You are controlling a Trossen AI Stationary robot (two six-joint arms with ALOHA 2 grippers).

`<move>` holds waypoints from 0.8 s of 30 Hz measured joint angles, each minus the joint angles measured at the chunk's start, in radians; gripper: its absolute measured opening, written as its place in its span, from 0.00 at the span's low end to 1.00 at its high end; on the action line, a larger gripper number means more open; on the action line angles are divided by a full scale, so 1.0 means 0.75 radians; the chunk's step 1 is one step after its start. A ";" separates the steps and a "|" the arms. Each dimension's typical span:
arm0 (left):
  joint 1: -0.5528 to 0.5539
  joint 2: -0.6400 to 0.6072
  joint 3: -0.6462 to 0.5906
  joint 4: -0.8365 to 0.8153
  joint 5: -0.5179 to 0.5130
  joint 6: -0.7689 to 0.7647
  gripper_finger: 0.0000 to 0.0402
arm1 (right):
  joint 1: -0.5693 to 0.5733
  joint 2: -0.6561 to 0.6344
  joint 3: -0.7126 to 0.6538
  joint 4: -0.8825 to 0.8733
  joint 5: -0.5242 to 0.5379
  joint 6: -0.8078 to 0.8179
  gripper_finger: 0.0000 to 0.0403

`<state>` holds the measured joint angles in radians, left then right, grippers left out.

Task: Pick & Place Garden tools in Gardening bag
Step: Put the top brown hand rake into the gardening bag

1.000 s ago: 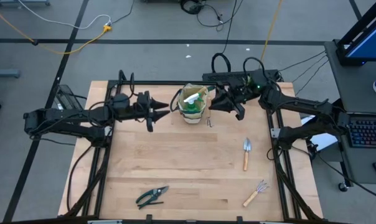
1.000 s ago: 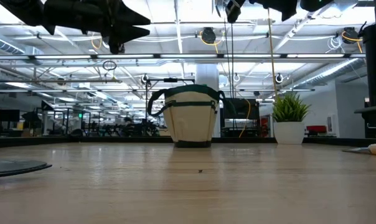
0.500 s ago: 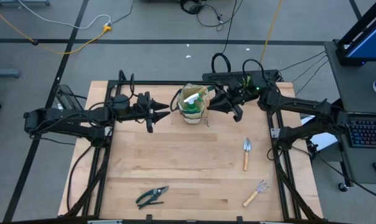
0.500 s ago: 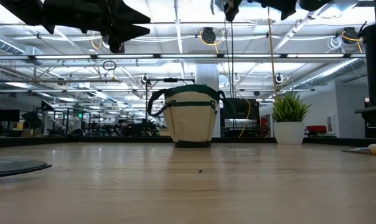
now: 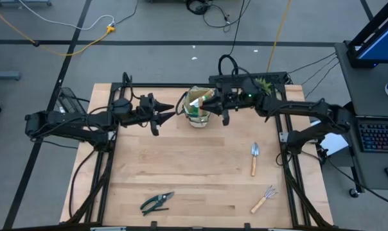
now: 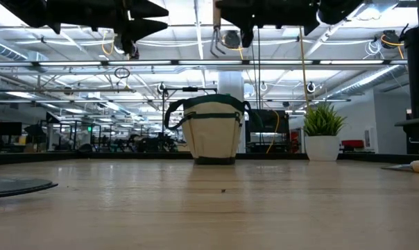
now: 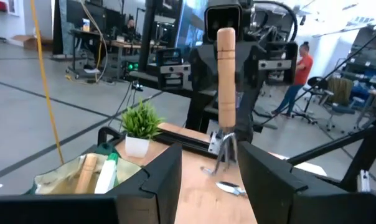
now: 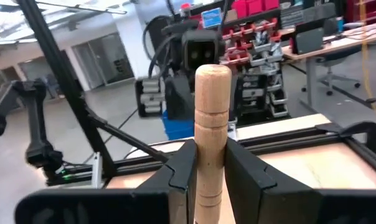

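Behind my rig: grey floor (image 5: 149,25), yellow cable (image 5: 72,48), ceiling striplights (image 6: 195,14), red storage bins (image 8: 263,12), desk with keyboard (image 5: 377,136).

The round beige gardening bag (image 5: 198,110) stands upright near the table's far edge, a wooden handle and the green spray bottle (image 7: 105,173) inside. A wooden-handled hand rake (image 7: 225,106) hangs upright above it, tines down. A trowel (image 5: 254,158), another rake (image 5: 263,199) and pruning shears (image 5: 157,202) lie nearer the front edge
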<state>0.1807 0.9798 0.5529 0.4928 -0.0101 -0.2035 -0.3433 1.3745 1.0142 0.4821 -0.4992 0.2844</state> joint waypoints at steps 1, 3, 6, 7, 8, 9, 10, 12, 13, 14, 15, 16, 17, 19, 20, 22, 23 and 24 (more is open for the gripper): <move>-0.001 0.000 0.000 0.014 0.000 -0.011 0.40 | 0.008 0.013 0.000 0.015 0.008 -0.003 0.13; -0.001 0.002 0.000 0.053 0.000 -0.035 0.40 | 0.019 0.032 0.000 0.035 0.007 -0.013 0.13; -0.001 0.018 0.001 0.084 -0.001 -0.052 0.40 | 0.035 0.076 0.012 0.078 0.007 -0.022 0.13; -0.001 0.023 0.001 0.086 -0.001 -0.055 0.40 | 0.037 0.089 0.017 0.092 0.006 -0.017 0.13; -0.002 0.031 0.008 0.085 -0.001 -0.057 0.41 | 0.039 0.099 0.023 0.092 0.002 -0.016 0.13; -0.005 0.044 0.019 0.089 -0.001 -0.064 0.42 | 0.042 0.112 0.039 0.093 -0.001 -0.017 0.13; -0.009 0.056 0.030 0.093 -0.001 -0.074 0.43 | 0.044 0.126 0.056 0.101 0.000 -0.022 0.13; -0.019 0.084 0.046 0.084 -0.002 -0.085 0.46 | 0.047 0.145 0.080 0.102 -0.009 -0.023 0.13; -0.026 0.104 0.060 0.085 -0.001 -0.082 0.48 | 0.048 0.156 0.093 0.103 -0.029 -0.023 0.13; -0.031 0.120 0.068 0.082 -0.001 -0.077 0.50 | 0.048 0.166 0.104 0.102 -0.039 -0.023 0.13; -0.037 0.135 0.075 0.073 -0.001 -0.073 0.52 | 0.049 0.174 0.112 0.098 -0.040 -0.022 0.13; -0.040 0.154 0.087 0.076 0.001 -0.071 0.54 | 0.050 0.175 0.118 0.095 -0.040 -0.023 0.13; -0.045 0.170 0.097 0.078 0.000 -0.071 0.56 | 0.050 0.175 0.120 0.096 -0.040 -0.026 0.13; -0.052 0.206 0.116 0.078 -0.001 -0.071 0.59 | 0.050 0.173 0.123 0.093 -0.043 -0.037 0.13; -0.053 0.221 0.126 0.078 0.000 -0.071 0.61 | 0.050 0.173 0.123 0.085 -0.043 -0.042 0.13; -0.053 0.254 0.148 0.074 0.001 -0.072 0.63 | 0.049 0.174 0.123 0.074 -0.045 -0.046 0.13; -0.054 0.274 0.166 0.076 0.003 -0.074 0.64 | 0.049 0.175 0.123 0.074 -0.053 -0.047 0.13; -0.056 0.295 0.181 0.078 0.004 -0.082 0.65 | 0.049 0.175 0.123 0.076 -0.071 -0.047 0.13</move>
<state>0.1387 1.2008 0.6884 0.5516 -0.0069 -0.2652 -0.3065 1.5054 1.1061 0.5390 -0.5525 0.2493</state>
